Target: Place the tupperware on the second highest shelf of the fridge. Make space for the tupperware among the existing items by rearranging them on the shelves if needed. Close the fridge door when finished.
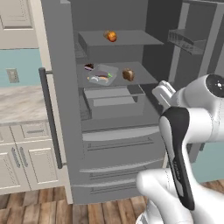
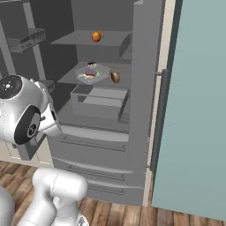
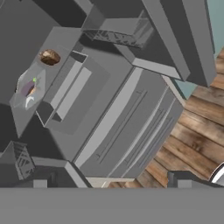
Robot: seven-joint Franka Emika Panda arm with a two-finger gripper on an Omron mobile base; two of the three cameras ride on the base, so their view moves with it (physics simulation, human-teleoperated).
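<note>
The fridge (image 1: 57,65) stands with both doors swung open. The tupperware (image 1: 101,75), a pale tray with purple and orange food in it, lies on the second highest shelf (image 1: 146,78). A dark brown item with a reddish top (image 1: 89,67) sits at its left and a brown round item (image 1: 128,75) at its right. An orange item (image 1: 111,36) rests on the shelf above (image 1: 135,39). My gripper (image 3: 111,183) is open and empty, drawn back in front of the fridge and below that shelf. In the hand view the tupperware (image 3: 28,89) and the brown item (image 3: 49,57) show at upper left.
The left door (image 1: 59,109) with its long bar handle (image 1: 50,118) juts toward me. The right door (image 2: 145,88) carries a wire bin (image 1: 188,41). A grey drawer box (image 1: 113,103) sits under the shelf, lower drawers (image 1: 118,148) beneath. Beige cabinets (image 1: 26,162) stand left, on a wood floor (image 3: 197,140).
</note>
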